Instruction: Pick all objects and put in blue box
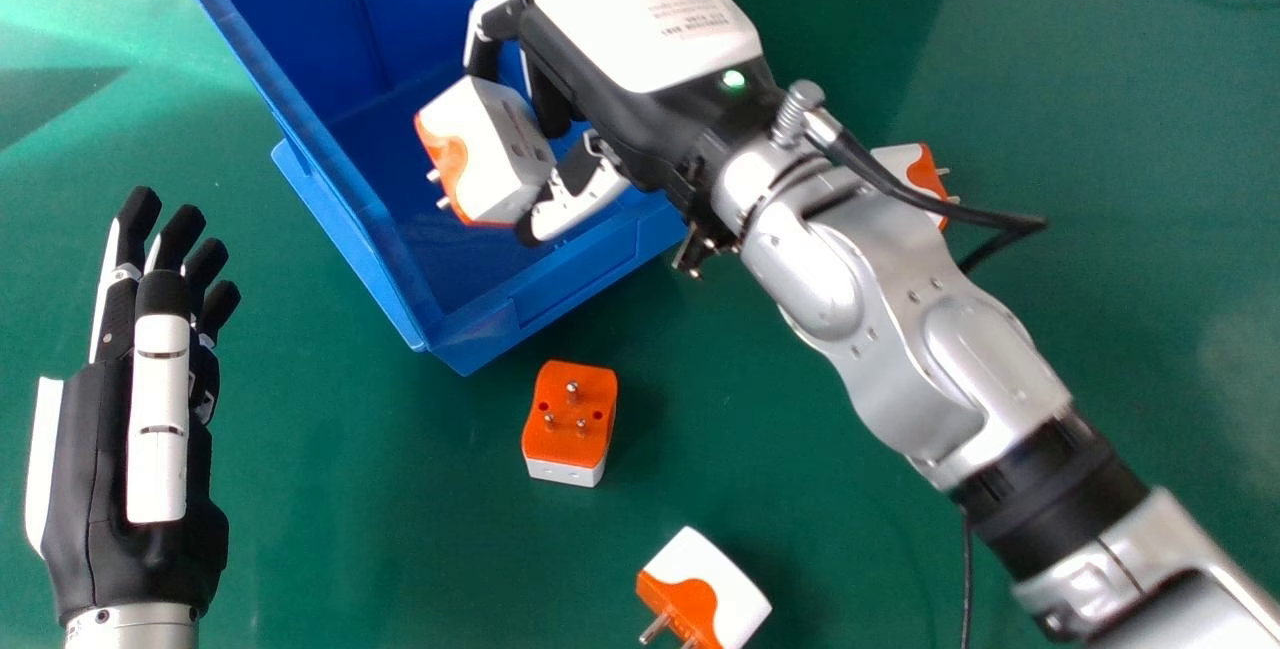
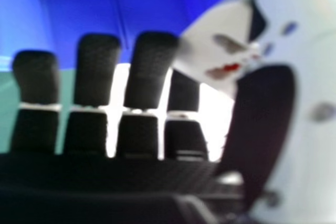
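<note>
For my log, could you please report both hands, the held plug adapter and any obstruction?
Right hand shut on plug adapter, over blue box. Left hand open, idle. Nothing visibly in the way.

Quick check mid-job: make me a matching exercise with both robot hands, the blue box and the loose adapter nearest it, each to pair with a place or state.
1. Left robot hand
2. Right robot hand
3. Blue box
4. Loose adapter nearest the box

A. Lying with pins pointing up
B. Holding an orange and white adapter
C. At the head view's left, holding nothing
D. Standing open on the green table

Pairs: 1-C, 2-B, 3-D, 4-A
</note>
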Motion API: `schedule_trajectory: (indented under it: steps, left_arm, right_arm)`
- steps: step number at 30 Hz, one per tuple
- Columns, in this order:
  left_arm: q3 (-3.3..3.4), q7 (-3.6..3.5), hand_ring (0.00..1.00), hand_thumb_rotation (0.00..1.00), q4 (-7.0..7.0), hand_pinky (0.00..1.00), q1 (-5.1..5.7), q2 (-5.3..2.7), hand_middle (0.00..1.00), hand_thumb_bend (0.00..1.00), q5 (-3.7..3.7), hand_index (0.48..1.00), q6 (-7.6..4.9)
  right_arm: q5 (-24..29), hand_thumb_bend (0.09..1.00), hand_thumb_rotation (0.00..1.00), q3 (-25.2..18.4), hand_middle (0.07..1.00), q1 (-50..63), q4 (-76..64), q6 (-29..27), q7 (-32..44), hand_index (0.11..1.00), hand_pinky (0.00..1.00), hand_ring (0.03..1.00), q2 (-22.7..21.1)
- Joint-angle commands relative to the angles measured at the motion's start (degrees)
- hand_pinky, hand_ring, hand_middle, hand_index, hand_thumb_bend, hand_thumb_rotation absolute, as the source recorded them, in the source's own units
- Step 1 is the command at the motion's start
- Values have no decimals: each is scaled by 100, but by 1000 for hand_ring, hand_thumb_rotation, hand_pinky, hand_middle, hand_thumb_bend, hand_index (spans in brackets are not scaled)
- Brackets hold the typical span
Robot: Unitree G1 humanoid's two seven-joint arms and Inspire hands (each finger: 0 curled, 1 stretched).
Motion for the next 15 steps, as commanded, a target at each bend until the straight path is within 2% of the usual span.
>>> schedule_trajectory:
  steps: [1, 4, 9, 15]
  left_arm:
    - [18, 14, 939, 854, -114, 935, 34, 33, 949, 528, 18, 963, -107]
    - [18, -29, 941, 857, -87, 937, 27, 37, 949, 526, -25, 965, -123]
    - [16, -25, 945, 860, -99, 942, 31, 16, 953, 525, -38, 969, -121]
    - [5, 23, 945, 855, -112, 941, 35, -6, 953, 527, 31, 970, -149]
  right_arm:
    - [28, 483, 133, 27, 404, -417, 184, -83, -246, 487, 229, 315, 132]
    - [82, 484, 131, 69, 387, -641, 568, -156, -387, 485, 217, 301, 220]
    - [121, 487, 127, 121, 353, -965, 1222, -328, -711, 482, 194, 270, 371]
    - [97, 488, 124, 231, 326, -1357, 2016, -417, -1034, 480, 174, 245, 545]
